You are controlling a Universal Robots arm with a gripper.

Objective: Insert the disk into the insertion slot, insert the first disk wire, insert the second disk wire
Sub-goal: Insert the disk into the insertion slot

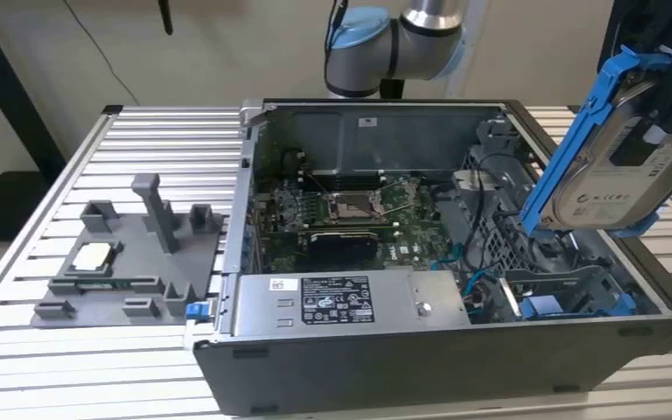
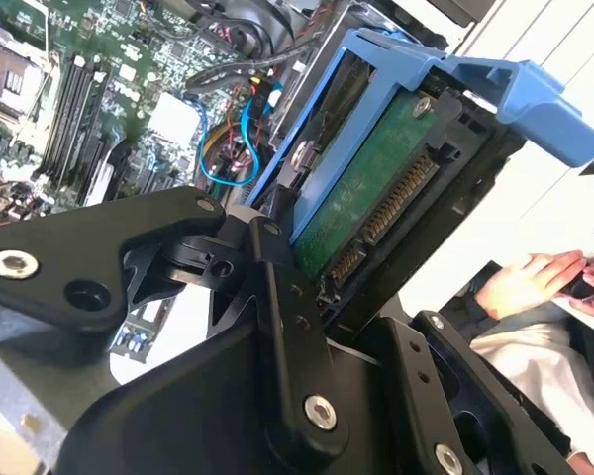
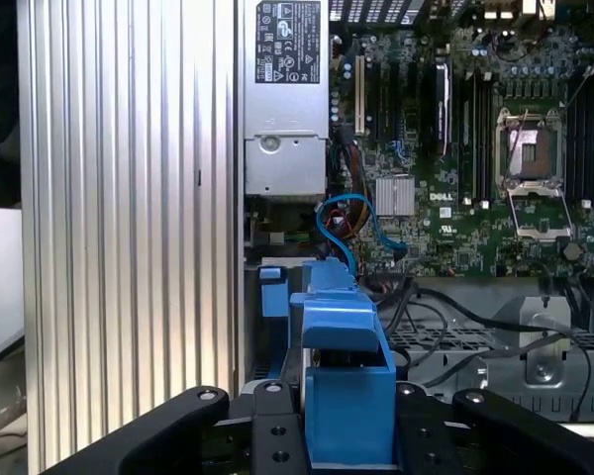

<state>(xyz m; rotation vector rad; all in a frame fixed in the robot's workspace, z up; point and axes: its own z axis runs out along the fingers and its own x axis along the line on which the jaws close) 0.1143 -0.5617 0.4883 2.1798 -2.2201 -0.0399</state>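
The disk (image 1: 602, 179), a silver-grey drive with a white label in a bright blue carrier, hangs tilted above the exterior view's right side of the open computer case. My gripper (image 1: 654, 122) is shut on it. In the second wrist view the disk's green circuit board and connector (image 2: 376, 193) sit between my black fingers (image 2: 277, 257). The carrier's blue end (image 3: 342, 371) shows in the first wrist view. Below the disk lies the insertion slot (image 1: 570, 289), a grey metal cage in the case's near right corner. Blue wires (image 3: 351, 223) loop beside the cage.
The case holds a motherboard (image 1: 348, 210) and a grey power supply (image 1: 336, 302) along its front. A grey fixture plate (image 1: 126, 262) with small parts lies on the slatted table at the exterior view's left. A person's hand (image 2: 530, 282) shows beyond the case.
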